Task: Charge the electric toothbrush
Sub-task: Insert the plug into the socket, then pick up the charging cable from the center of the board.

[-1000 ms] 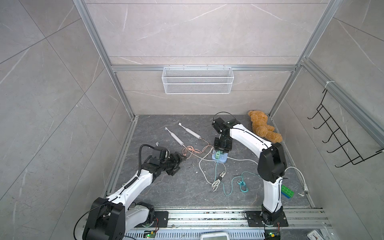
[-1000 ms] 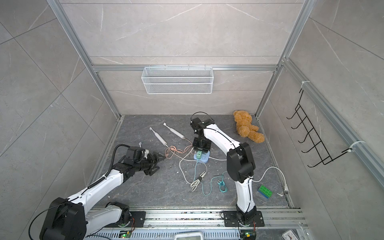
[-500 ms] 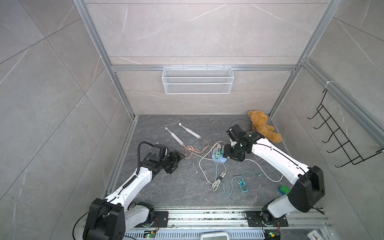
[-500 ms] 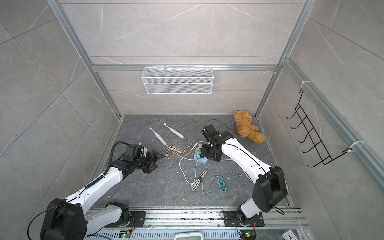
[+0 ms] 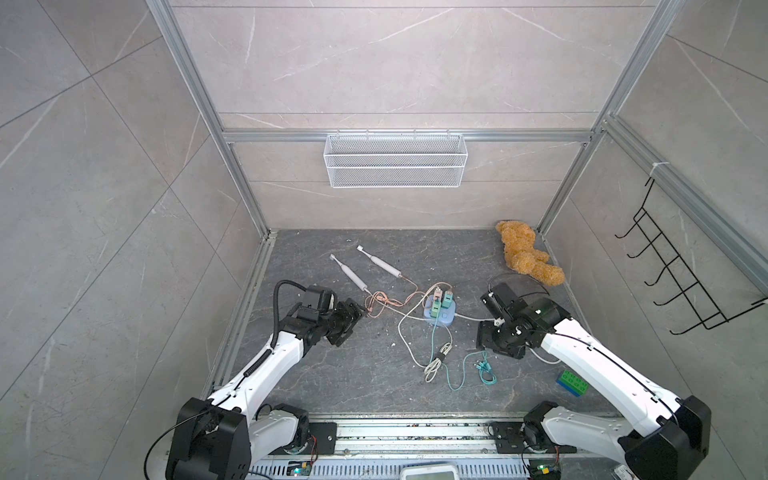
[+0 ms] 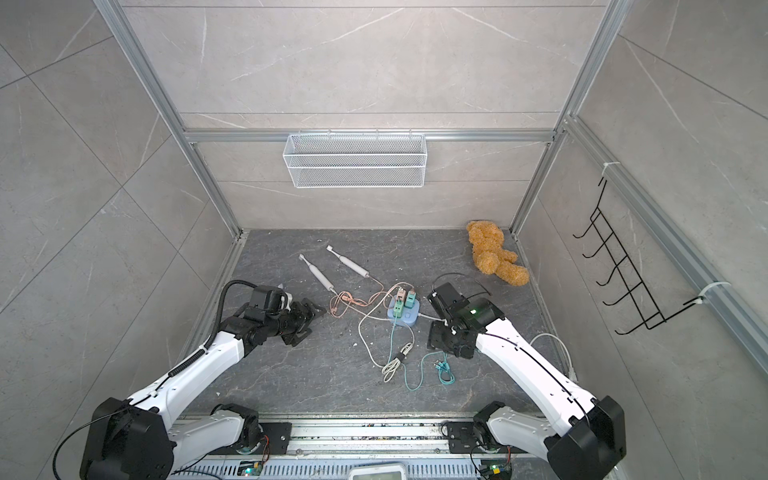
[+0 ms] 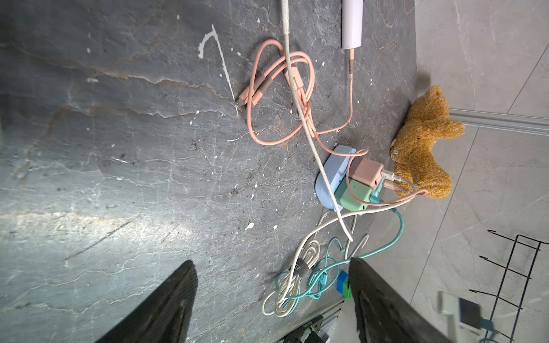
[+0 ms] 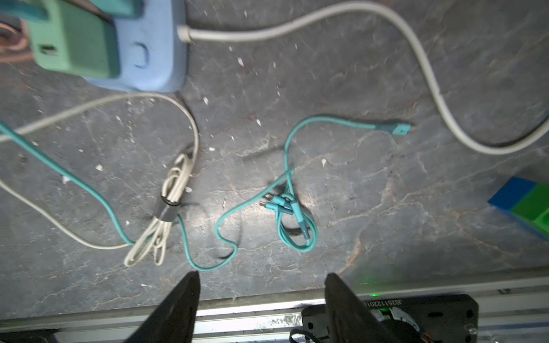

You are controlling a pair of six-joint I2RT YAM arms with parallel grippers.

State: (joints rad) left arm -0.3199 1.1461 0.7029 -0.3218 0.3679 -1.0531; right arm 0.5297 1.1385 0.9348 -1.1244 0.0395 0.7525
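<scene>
Closest to me on the dark grey stone-look bench [image 5: 353,374] lies a green and blue plastic toy brick [image 5: 573,383], just beside my right arm. A little further in I see a thin teal cable [image 5: 484,370] in loose loops and a white cable tied in a bundle [image 5: 434,365], next to each other. My right claw [image 8: 261,276] hangs near the teal cable, its two fingers spread apart with nothing between them. My left claw [image 7: 271,262] is on the opposite side of the bench, low over the surface, also spread wide and holding nothing.

Between the two claws sits a light blue plastic power strip [image 5: 440,318] with two green adapters and one pink adapter [image 5: 436,296] plugged in. A pink cable [image 5: 386,301] lies coiled beside it.

Past the coil, a slim white electric toothbrush [image 5: 349,272] lies flat, and a second toothbrush of the same kind [image 5: 380,264] lies beside it, apart, both heads toward the back wall. In the left wrist view the pink cable enters the end of one handle; I cannot tell which.

In the far right corner lies a brown plush teddy bear [image 5: 525,257]. On the back wall hangs a white wire mesh basket [image 5: 395,166].
</scene>
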